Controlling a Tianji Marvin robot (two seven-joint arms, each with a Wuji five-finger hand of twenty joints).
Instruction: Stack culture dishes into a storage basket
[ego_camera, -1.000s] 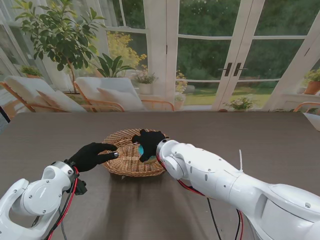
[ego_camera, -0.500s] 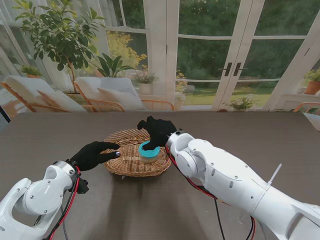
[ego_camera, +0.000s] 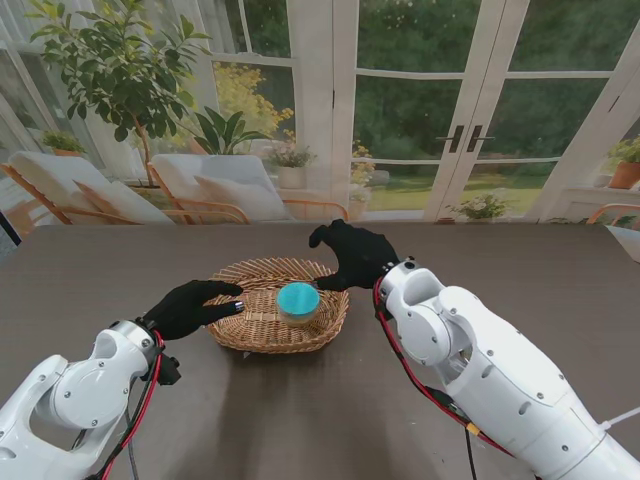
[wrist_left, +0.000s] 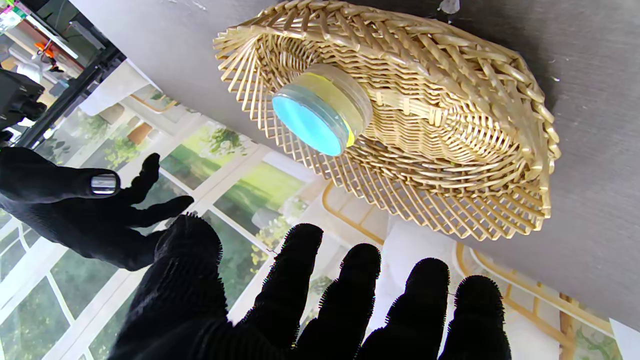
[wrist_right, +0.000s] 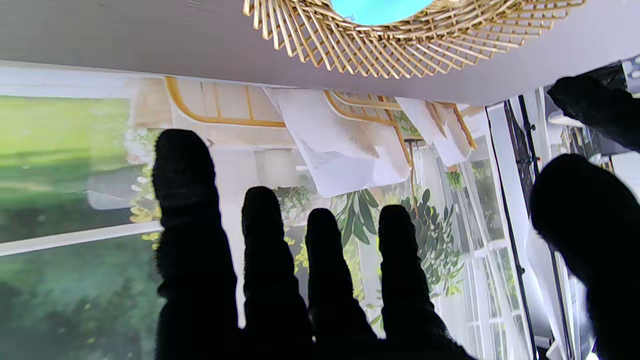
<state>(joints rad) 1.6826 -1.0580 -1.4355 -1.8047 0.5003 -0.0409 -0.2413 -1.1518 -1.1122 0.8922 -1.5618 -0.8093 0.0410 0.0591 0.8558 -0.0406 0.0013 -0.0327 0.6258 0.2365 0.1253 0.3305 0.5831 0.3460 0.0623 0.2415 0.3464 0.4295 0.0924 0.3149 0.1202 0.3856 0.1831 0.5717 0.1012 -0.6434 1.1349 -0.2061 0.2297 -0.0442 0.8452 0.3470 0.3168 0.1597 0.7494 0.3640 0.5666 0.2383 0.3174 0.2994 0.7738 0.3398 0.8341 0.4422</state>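
Observation:
An oval wicker basket (ego_camera: 250, 330) sits mid-table, and the left wrist view shows its weave (wrist_left: 450, 125). Inside it rests a clear culture dish with a teal top (ego_camera: 298, 300) (wrist_left: 315, 117); whether it is one dish or a stack I cannot tell. My right hand (ego_camera: 355, 258) hovers open just right of the basket and a little farther from me, fingers spread, holding nothing. My left hand (ego_camera: 190, 308) hovers at the basket's left rim, fingers apart and empty. The right wrist view catches only the basket's edge (wrist_right: 400, 35) and a sliver of the teal dish (wrist_right: 377, 10).
The dark table (ego_camera: 500, 270) spreads around the basket. Glass doors, plants and lounge chairs stand beyond its far edge. No other dishes show on the table.
My right hand let go of the teal dish in the basket, then lifted away to the right and farther from me. The left hand has barely moved.

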